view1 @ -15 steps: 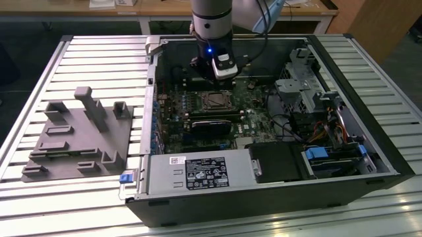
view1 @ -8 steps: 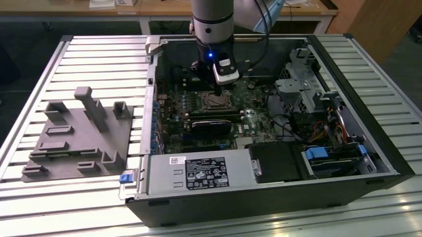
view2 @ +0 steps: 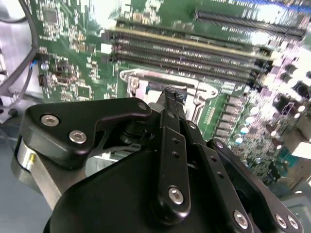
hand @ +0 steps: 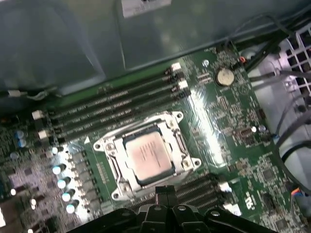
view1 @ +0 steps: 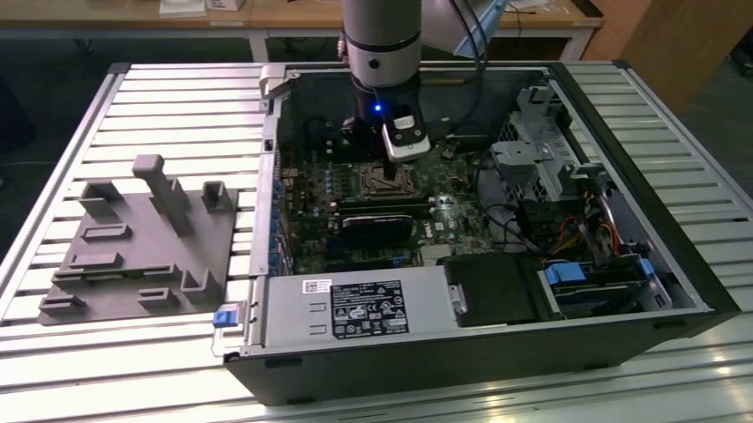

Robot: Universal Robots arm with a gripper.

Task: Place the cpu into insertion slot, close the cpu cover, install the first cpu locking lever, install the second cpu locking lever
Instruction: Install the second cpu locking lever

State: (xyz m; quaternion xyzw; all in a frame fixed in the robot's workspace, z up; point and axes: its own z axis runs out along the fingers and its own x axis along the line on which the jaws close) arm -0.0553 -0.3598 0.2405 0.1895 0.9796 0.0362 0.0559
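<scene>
The cpu point(hand: 148, 156), a dull silver square, lies flat in the insertion slot on the green motherboard point(hand: 221, 121). The cpu cover point(hand: 108, 145), a silvery frame with an open window, lies down around it. I cannot tell how the locking levers stand. My gripper point(hand: 165, 190) hangs just above one edge of the socket with its dark fingers pressed together and nothing between them. In the second wrist view the gripper point(view2: 173, 92) points down at the socket frame point(view2: 133, 77). In the exterior view the gripper point(view1: 389, 172) hovers over the socket point(view1: 379, 187) inside the open computer case point(view1: 471, 352).
Long memory slots point(hand: 112, 104) run beside the socket, and capacitors point(hand: 60, 182) stand on its other side. Cables point(hand: 284, 145) and a drive cage point(view1: 530, 163) fill the case toward the exterior view's right. A grey fixture plate point(view1: 130, 238) rests on the slatted table at the exterior view's left.
</scene>
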